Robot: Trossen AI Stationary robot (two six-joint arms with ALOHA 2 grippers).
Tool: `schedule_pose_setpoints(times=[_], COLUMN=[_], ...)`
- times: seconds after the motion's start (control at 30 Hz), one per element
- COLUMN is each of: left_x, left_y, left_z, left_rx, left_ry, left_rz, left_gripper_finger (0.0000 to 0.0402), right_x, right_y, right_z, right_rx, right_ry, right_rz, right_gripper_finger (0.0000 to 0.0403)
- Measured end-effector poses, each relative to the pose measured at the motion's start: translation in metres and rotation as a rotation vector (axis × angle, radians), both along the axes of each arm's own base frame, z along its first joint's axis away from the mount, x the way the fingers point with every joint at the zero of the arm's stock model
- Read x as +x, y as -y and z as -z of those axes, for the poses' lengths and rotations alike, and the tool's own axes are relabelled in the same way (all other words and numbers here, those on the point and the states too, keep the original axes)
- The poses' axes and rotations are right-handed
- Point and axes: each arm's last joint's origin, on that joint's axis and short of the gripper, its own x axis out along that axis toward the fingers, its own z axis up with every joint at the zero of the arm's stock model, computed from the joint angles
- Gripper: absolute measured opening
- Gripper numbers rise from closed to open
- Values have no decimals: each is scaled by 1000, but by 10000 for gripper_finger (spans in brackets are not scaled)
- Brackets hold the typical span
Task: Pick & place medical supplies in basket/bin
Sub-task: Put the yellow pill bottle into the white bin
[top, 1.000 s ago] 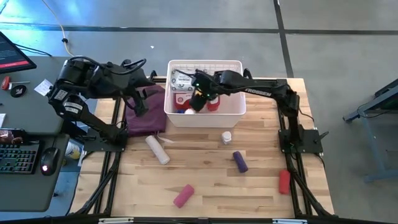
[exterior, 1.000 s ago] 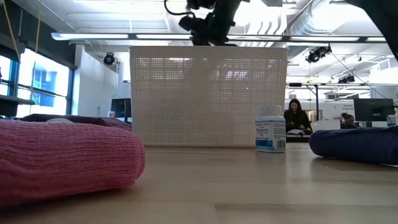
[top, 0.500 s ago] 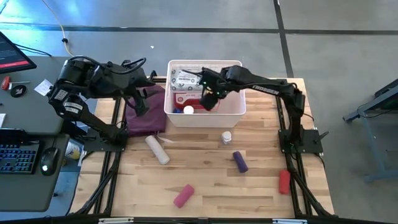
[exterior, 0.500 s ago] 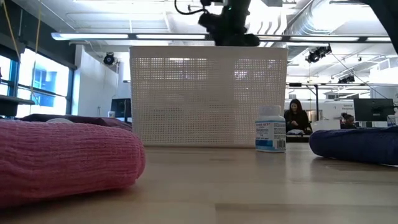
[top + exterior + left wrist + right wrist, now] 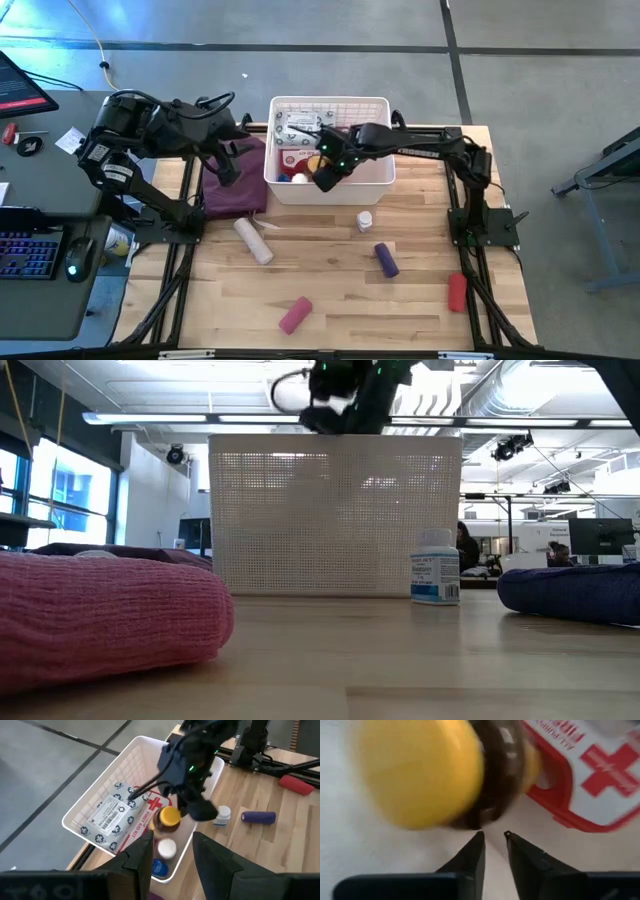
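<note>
The white basket (image 5: 378,172) stands at the table's far side and holds a grey-white wipes packet (image 5: 295,127), a red first-aid case (image 5: 590,770), an amber jar with a yellow lid (image 5: 169,816) and small bottles (image 5: 167,849). My right gripper (image 5: 325,182) reaches into the basket, shut to a narrow slit (image 5: 493,836). The amber jar (image 5: 420,775) shows blurred just beyond its tips. My left gripper (image 5: 172,855) waits open above the maroon pouch (image 5: 235,185), left of the basket. My right gripper points down into the basket with nothing between its fingers. The amber jar's body (image 5: 485,810) lies right at its fingertips, and I cannot tell whether they touch it.
On the wooden table in front of the basket lie a beige roll (image 5: 253,240), a small white bottle (image 5: 365,220), a purple roll (image 5: 386,259), a pink roll (image 5: 295,314) and a red roll (image 5: 457,291). A desk with keyboard and mouse stands off the left edge.
My right gripper has swung over the basket, first toward the table's right edge, then back left and toward the basket's near wall, turning at the wrist. The left arm has kept still.
</note>
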Motion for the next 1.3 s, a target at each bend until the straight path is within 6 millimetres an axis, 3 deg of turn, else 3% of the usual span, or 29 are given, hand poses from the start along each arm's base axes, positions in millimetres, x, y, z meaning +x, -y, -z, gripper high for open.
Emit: schedule_pose_setpoints(times=[0.13, 0.33, 0.53, 0.77, 0.93, 1.0, 1.1, 1.3], left_x=[0, 0, 0, 0, 0, 0, 0, 0], left_y=[0, 1, 1, 1, 1, 1, 1, 1], left_z=[0, 0, 0, 0, 0, 0, 0, 0], left_rx=[-21, -47, -47, -45, -28, -25, -24, -21], left_ry=[7, 15, 15, 14, 6, 4, 4, 4], left_rz=[-3, -3, -3, -2, 8, 11, 11, 10], left_gripper_finger=[170, 170, 170, 170, 170, 170, 170, 170], right_x=[3, 0, -16, -52, -67, -64, -45, -9], right_y=[-1, -2, -1, 9, 20, 28, 40, 42], right_z=[16, 16, -22, -71, -86, -83, -70, -20], right_rx=[82, 125, 94, 0, -201, -231, -122, 42], right_ry=[48, 43, 146, 266, 259, 270, 350, 290], right_rz=[2, -19, -13, 87, 182, 178, 144, 103], right_gripper_finger=[51, 55, 78, 86, 87, 87, 87, 87])
